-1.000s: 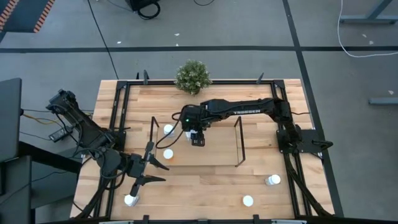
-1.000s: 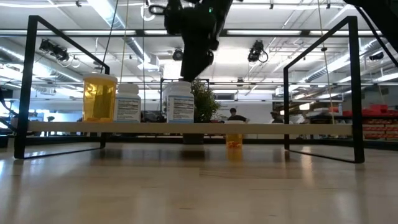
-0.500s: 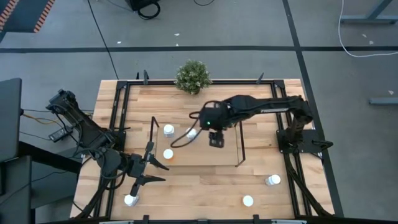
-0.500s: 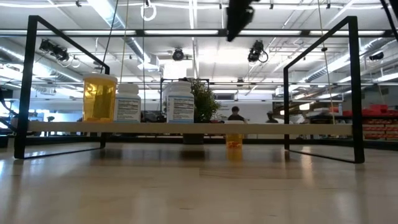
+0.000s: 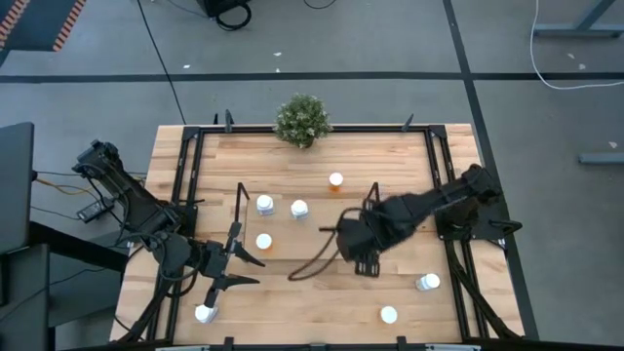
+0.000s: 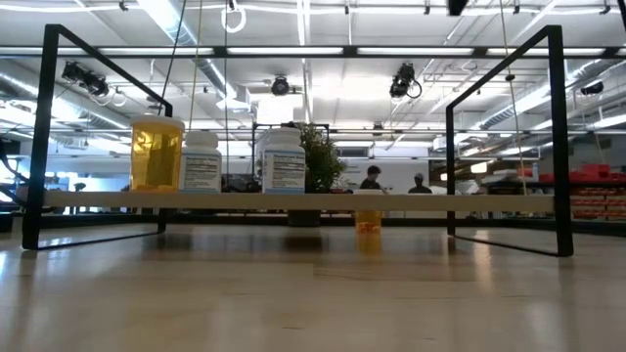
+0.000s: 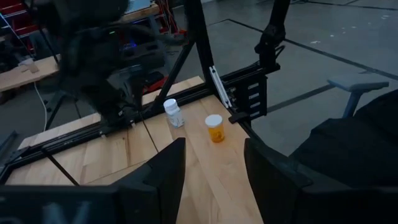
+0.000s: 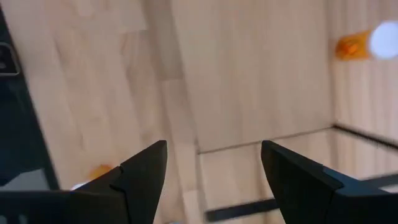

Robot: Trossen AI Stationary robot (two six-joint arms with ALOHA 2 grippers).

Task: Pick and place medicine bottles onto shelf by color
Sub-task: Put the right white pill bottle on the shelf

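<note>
The shelf (image 5: pixel 310 234), a low black-rod rack, stands mid-table. On its deck stand three bottles: one orange (image 6: pixel 156 152) and two whitish (image 6: pixel 201 161) (image 6: pixel 284 158). Another orange bottle (image 5: pixel 335 179) stands on the table behind the shelf. Three more bottles (image 5: pixel 427 282) (image 5: pixel 388 314) (image 5: pixel 205 313) rest on the table near its front edge. My right gripper (image 5: pixel 369 265) hangs open and empty, pointing down, over the shelf's near right corner. My left gripper (image 5: pixel 249 270) waits open and empty at the near left.
A small potted plant (image 5: pixel 302 119) sits at the table's far edge. Black frame rails (image 5: pixel 190 175) run along the table's sides. The left wrist view shows a whitish bottle (image 7: pixel 173 113) and an orange one (image 7: pixel 214 128) beside the right rail. People stand far off in the room (image 6: pixel 372 180).
My right gripper has left the spot just above the whitish bottle on the shelf and risen out of the low view. It has swung toward the table's right and near edges, staying open. That bottle stands uncovered on the deck, and the orange bottle behind the shelf shows again.
</note>
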